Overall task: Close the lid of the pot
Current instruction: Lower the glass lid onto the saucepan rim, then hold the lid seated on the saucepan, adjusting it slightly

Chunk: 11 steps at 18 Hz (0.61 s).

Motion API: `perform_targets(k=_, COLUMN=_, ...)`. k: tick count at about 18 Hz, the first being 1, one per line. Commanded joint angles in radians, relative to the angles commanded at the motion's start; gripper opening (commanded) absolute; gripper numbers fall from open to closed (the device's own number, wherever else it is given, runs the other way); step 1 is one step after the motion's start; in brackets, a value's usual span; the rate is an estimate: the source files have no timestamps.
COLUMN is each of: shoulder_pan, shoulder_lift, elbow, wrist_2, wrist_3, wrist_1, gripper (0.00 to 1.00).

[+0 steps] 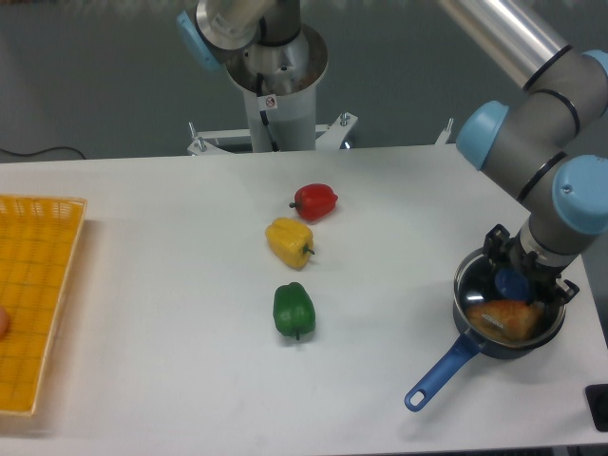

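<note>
The pot [480, 344] stands near the table's right front corner, its long blue handle [440, 371] pointing toward the front left. An orange object [503, 318] lies inside it. The glass pot lid [472, 285] sits level over the pot's mouth, nearly lined up with its rim. My gripper [514, 283] reaches down from the right and is shut on the lid's blue knob [512, 283]. Whether the lid rests on the rim or hovers just above it cannot be told.
A red pepper [314, 200], a yellow pepper [289, 241] and a green pepper [294, 310] lie in a line at the table's middle. A yellow basket [38, 294] sits at the left edge. The arm's base [275, 71] stands behind the table.
</note>
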Motion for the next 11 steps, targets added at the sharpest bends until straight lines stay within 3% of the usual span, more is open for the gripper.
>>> perform_targets(k=11, shoulder_pan=0.0, shoulder_lift=-0.017, elbow=0.012, wrist_2=0.02, wrist_3=-0.011, wrist_1=-0.002, gripper=0.53)
